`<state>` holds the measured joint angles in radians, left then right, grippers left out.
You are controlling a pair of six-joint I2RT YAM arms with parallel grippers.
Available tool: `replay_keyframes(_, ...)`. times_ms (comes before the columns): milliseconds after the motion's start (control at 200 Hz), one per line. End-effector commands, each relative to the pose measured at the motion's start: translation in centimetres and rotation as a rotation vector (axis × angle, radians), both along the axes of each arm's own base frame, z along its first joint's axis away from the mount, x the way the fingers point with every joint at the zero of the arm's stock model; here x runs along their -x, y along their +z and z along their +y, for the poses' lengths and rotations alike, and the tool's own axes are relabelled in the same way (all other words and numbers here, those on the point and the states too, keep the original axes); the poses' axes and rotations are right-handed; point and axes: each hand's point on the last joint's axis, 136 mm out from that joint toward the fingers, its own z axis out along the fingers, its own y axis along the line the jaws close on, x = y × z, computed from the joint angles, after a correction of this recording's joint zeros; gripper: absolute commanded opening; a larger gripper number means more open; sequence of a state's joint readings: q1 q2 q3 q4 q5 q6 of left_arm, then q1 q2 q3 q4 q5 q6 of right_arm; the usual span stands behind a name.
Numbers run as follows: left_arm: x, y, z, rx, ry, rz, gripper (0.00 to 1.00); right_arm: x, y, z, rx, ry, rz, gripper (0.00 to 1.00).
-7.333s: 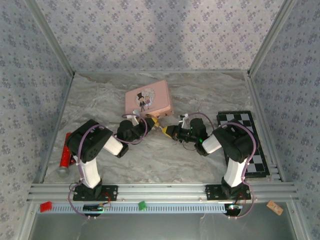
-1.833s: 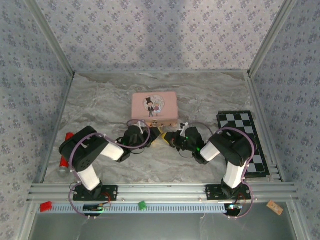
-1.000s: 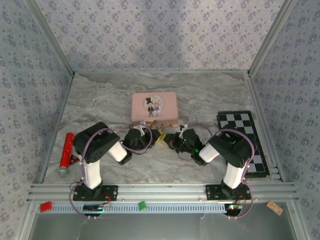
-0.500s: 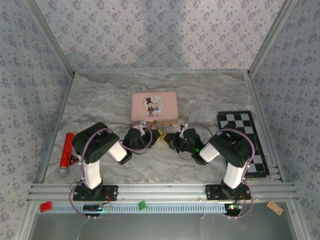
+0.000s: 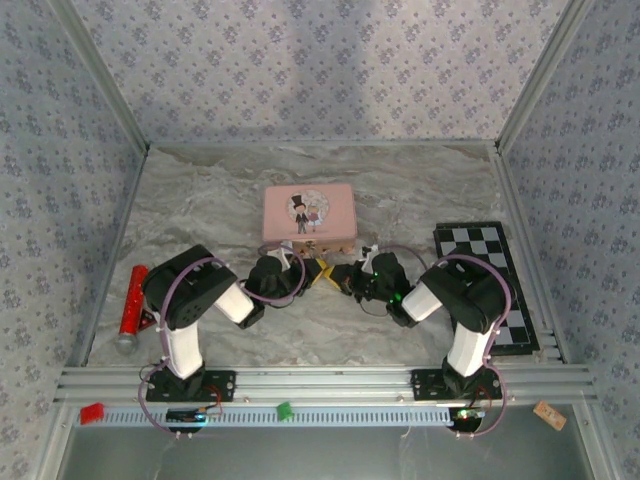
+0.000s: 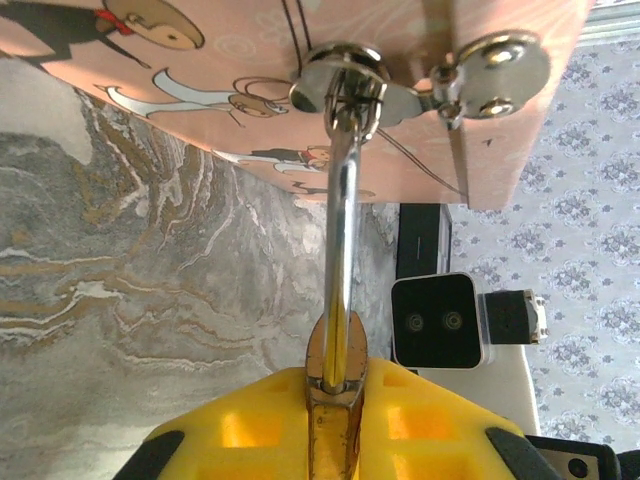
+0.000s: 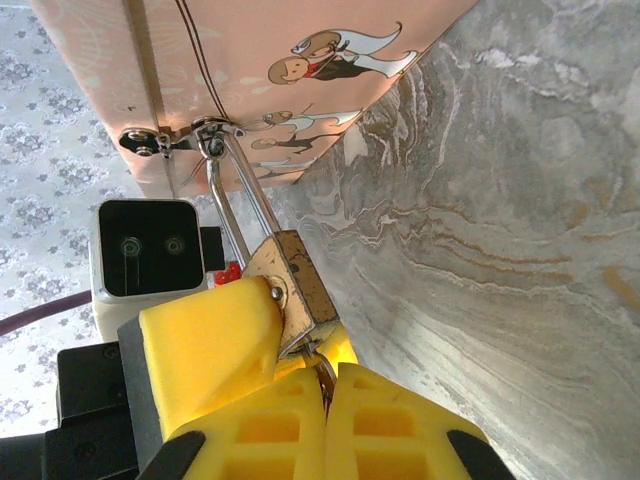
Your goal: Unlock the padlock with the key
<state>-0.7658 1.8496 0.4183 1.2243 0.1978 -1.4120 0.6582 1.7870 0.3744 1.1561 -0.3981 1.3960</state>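
Well, here is how I stand at the front of the box.

Left gripper (image 6: 335, 400): clenched. My yellow pads are pressed on either side of the padlock (image 7: 296, 282), whose brass body stands edge-on between them in my left wrist view.

Right gripper (image 7: 328, 388): clenched as well. Its two yellow fingers are closed against each other, with the key (image 7: 321, 363) pinched at their tips.

Padlock: it hangs off the near edge of the pink box (image 5: 308, 211), tilted, lifted off the marble table (image 5: 200, 200) and caught between my two grippers at the middle of the workspace.

Shackle (image 6: 343, 240): a thin silver bar runs from the brass body up through the hasp (image 7: 205, 132) on the box front. One leg enters the body. The other leg also runs down to the top of the body, but I cannot tell whether it has sprung free.

Key: a sliver of grey metal whose tip meets the lower end of the brass body. I cannot tell whether it is seated in the keyhole.

Arms: both are folded low and meet nose to nose just in front of the box, each wrist camera facing the other.

Red cylinder (image 5: 130, 306): lies at the left edge of the table, well apart from the box.

Checkered board (image 5: 500, 246): lies flat along the right side, partly under my right arm.
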Motion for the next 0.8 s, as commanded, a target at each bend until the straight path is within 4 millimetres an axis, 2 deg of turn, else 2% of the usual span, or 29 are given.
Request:
replay_keyframes(0, 0.9, 1.0, -1.2, 0.01, -0.046, -0.011, 0.13, -2.6, 3.3, 0.5, -0.093, -0.027, -0.097, 0.0)
replay_keyframes(150, 0.9, 1.3, -1.2, 0.015, -0.047, -0.02, 0.13, -3.3, 3.8, 0.6, -0.133, -0.027, -0.094, 0.0)
replay_keyframes(360, 0.9, 1.3, -1.4, 0.026, -0.048, -0.022, 0.12, -4.2, 3.8, -0.4, -0.146, -0.058, -0.085, 0.0)
replay_keyframes(555, 0.9, 1.6, -1.8, 0.033, -0.058, -0.027, 0.11, -4.7, 4.1, 0.2, -0.156, -0.06, -0.088, 0.0)
replay_keyframes(700, 1.0, 1.6, -1.8, 0.03, -0.056, -0.027, 0.1, -4.6, 4.4, -0.6, -0.142, -0.104, -0.118, 0.0)
replay_keyframes(795, 1.0, 1.4, -1.7, 0.022, -0.054, -0.024, 0.1, -4.1, 3.9, -0.3, -0.085, -0.079, -0.107, 0.05)
